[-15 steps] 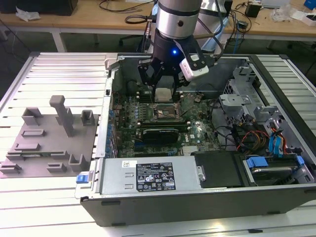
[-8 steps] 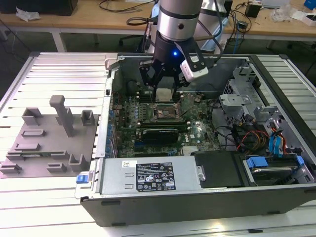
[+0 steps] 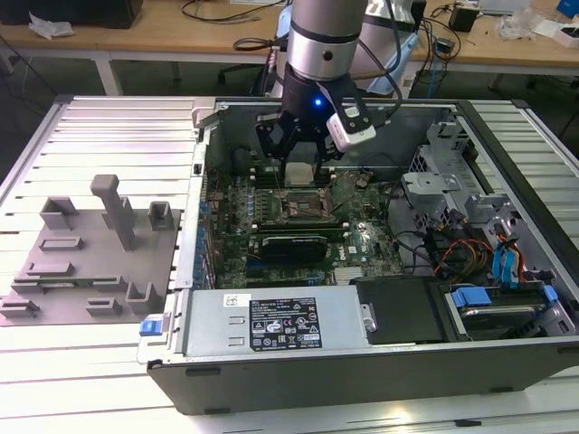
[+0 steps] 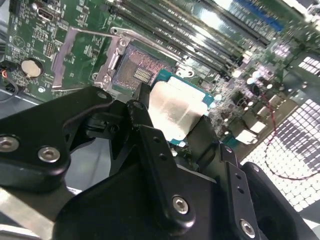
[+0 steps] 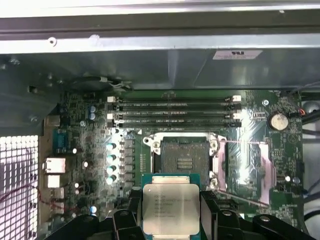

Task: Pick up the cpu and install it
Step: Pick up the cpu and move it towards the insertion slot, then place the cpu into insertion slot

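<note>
Pincer is clenched on the cpu, fingers on two opposite edges. Metal top faces the wrist and the chip looks level. It hangs inside the computer case, off the board.

The open socket lies below the pincer and a little past its fingertips, so it's not squarely under the chip. The hinged cover plate is flipped clear to one side of the pincer.

My read: the step in hand is lining the chip up over the socket. To do it well:
- Keep it flat and match its edges to the socket frame.
- Check the corner mark and notches; I can't make them out here.
- Go straight down: no sliding across the contacts, no force.
</note>
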`<state>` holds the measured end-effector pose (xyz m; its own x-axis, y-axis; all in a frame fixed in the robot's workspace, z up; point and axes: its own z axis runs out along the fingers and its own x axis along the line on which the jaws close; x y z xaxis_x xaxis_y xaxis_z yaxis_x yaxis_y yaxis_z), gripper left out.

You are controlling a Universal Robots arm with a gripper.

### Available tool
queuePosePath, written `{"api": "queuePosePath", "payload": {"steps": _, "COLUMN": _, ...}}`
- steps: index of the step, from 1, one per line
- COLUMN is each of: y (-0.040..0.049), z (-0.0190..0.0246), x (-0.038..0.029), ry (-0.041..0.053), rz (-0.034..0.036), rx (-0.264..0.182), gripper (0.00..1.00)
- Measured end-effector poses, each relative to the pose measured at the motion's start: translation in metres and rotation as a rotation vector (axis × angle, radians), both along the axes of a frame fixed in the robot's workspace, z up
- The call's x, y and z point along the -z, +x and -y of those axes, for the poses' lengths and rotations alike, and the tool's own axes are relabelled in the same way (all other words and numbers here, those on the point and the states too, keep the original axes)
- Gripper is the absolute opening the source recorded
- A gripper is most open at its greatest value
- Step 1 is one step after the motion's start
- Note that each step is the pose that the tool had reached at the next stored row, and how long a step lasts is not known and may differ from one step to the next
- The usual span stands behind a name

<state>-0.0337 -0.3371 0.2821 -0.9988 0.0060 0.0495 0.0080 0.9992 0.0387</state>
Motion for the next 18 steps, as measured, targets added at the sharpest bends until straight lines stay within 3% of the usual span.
{"api": "queuePosePath", "payload": {"steps": 2, "y": 0.0, "z": -0.0045, "x": 0.0031, "ry": 0.0, "rz": 0.0, "rx": 0.0, "gripper": 0.55}}
{"api": "queuePosePath", "payload": {"steps": 4, "y": 0.0001, "z": -0.0054, "x": 0.004, "ry": -0.0002, "rz": -0.0001, "rx": 0.0, "gripper": 0.55}}
{"api": "queuePosePath", "payload": {"steps": 6, "y": 0.0, "z": -0.0072, "x": 0.0075, "ry": -0.0087, "rz": 0.0, "rx": 0.0, "gripper": 0.55}}
{"api": "queuePosePath", "payload": {"steps": 10, "y": 0.0, "z": -0.0075, "x": 0.0082, "ry": -0.0105, "rz": 0.0, "rx": 0.001, "gripper": 0.55}}
{"api": "queuePosePath", "payload": {"steps": 14, "y": 0.0, "z": -0.0075, "x": 0.0085, "ry": -0.0104, "rz": -0.0007, "rx": 0.11, "gripper": 0.55}}
{"api": "queuePosePath", "payload": {"steps": 18, "y": 0.0, "z": -0.0075, "x": 0.0087, "ry": -0.0105, "rz": -0.0009, "rx": 0.172, "gripper": 0.55}}
